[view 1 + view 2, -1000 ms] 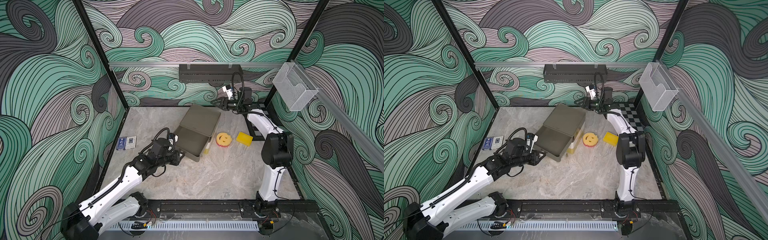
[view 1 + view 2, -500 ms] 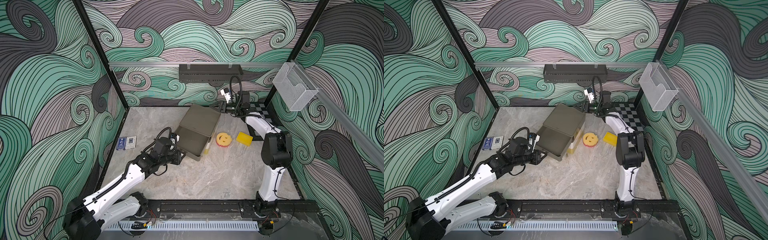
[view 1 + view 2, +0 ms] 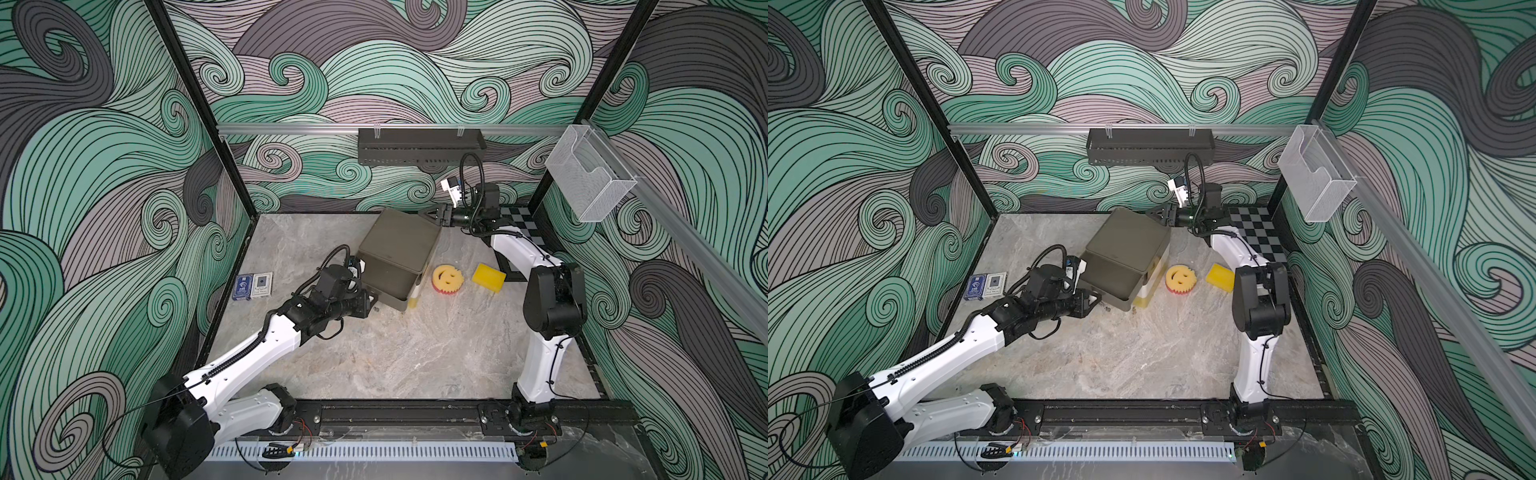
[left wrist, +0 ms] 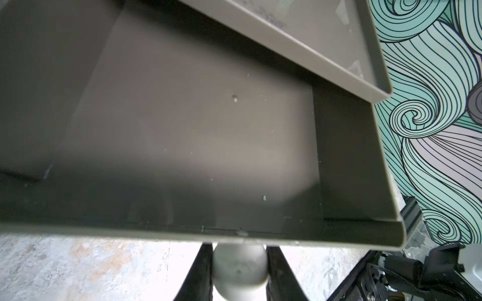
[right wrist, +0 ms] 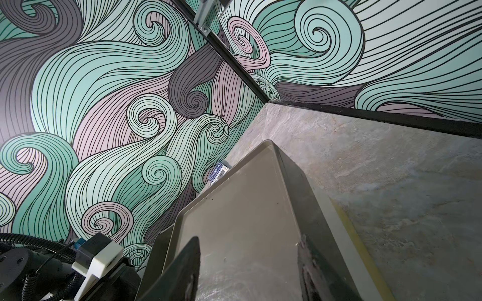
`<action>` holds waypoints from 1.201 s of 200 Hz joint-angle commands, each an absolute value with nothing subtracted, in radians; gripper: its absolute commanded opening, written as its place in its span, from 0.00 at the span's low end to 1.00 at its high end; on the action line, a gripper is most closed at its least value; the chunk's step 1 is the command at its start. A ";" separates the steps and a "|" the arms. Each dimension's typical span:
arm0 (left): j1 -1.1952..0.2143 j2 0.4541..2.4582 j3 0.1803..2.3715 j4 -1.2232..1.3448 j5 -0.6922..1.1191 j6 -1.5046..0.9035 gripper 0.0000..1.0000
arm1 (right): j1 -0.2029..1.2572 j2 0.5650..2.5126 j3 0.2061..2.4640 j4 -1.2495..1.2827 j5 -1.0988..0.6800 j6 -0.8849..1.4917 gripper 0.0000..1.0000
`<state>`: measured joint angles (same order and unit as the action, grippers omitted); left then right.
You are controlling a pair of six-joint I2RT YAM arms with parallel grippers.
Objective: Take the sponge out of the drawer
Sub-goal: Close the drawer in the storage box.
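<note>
Swirling green, grey and mauve wave-print walls enclose a marbled grey tabletop (image 3: 415,357). On it, the left gripper (image 4: 238,276) is clenched on the round knob (image 4: 238,260) of the drawer (image 4: 182,233), with one black finger (image 4: 198,273) on each side of it. The drawer stands pulled out of the olive-grey cabinet (image 3: 399,241) toward the near edge, its dark floor showing in the left wrist view. The right gripper (image 3: 430,215) sits at the cabinet's far corner with its jaws apart, one over the top and one along the side wall; whether they press on it I cannot tell. Outside the drawer, on the tabletop between the cabinet and the right edge, lie a round smiley-face sponge (image 3: 447,279) near the cabinet and a yellow block sponge (image 3: 488,277) just beyond it, not touching. Two card boxes (image 3: 252,286) lie side by side by the left edge, and a checkerboard (image 3: 1258,232) covers the far right corner.
</note>
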<state>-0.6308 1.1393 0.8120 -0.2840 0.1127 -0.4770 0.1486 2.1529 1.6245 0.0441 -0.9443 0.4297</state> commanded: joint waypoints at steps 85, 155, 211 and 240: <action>-0.627 1.474 0.995 -0.075 0.044 -0.448 0.12 | 0.215 2.215 1.535 -0.025 -1.025 0.481 0.59; -0.626 1.496 0.976 -0.061 0.052 -0.459 0.20 | 0.213 2.209 1.536 -0.026 -1.026 0.476 0.58; -0.626 1.338 0.847 -0.104 -0.014 -0.447 0.50 | 0.202 2.178 1.652 -0.223 -0.951 0.343 0.58; -0.626 1.263 0.805 -0.131 -0.033 -0.442 0.65 | 0.201 2.144 1.691 -0.296 -0.911 0.288 0.59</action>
